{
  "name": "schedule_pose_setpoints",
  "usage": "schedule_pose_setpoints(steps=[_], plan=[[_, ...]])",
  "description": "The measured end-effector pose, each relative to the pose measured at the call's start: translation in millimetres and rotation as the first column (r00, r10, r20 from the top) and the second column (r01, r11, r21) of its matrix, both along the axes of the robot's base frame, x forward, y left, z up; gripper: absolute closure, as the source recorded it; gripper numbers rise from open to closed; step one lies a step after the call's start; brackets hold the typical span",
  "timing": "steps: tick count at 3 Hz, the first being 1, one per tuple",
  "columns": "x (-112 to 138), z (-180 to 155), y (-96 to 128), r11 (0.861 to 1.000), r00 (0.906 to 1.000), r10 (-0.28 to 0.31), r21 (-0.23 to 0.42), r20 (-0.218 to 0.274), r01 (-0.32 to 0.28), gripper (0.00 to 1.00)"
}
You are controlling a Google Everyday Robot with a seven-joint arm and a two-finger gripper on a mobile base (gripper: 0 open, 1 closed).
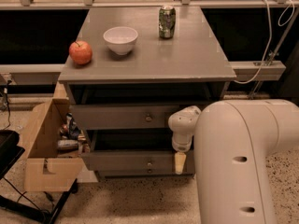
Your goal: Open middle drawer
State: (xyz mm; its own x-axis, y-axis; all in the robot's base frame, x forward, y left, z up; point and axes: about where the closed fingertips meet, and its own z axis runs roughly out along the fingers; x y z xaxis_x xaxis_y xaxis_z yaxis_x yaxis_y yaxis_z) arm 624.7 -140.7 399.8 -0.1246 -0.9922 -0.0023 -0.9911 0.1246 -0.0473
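Note:
The grey cabinet (154,59) shows three drawer fronts under its top. The second one I take as the middle drawer (112,116), a flat grey panel with a small dark knob (148,118) at its centre; a dark gap lies above it. My gripper (180,161) hangs from the white wrist (183,125) at the right end of the drawers, its tip in front of the middle drawer (121,160), right of that drawer's knob (149,164). It is apart from the middle drawer's knob, to the right at about the same height.
On the cabinet top stand a red apple (80,52), a white bowl (120,39) and a green can (167,21). An open cardboard box (44,146) with clutter sits at the cabinet's left. My bulky white arm (243,162) fills the lower right.

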Motion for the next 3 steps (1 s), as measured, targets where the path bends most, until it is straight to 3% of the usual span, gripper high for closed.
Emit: schedule_pose_setpoints(steps=[1, 2, 3], plan=[[0, 0, 0, 1.000, 1.0000, 0.000, 0.000, -0.002, 0.000, 0.00], [-30, -10, -2, 0.999, 0.9963, -0.023, 0.021, -0.083, 0.025, 0.18], [-79, -16, 6, 0.998, 0.9797, -0.043, 0.046, -0.196, 0.053, 0.41]])
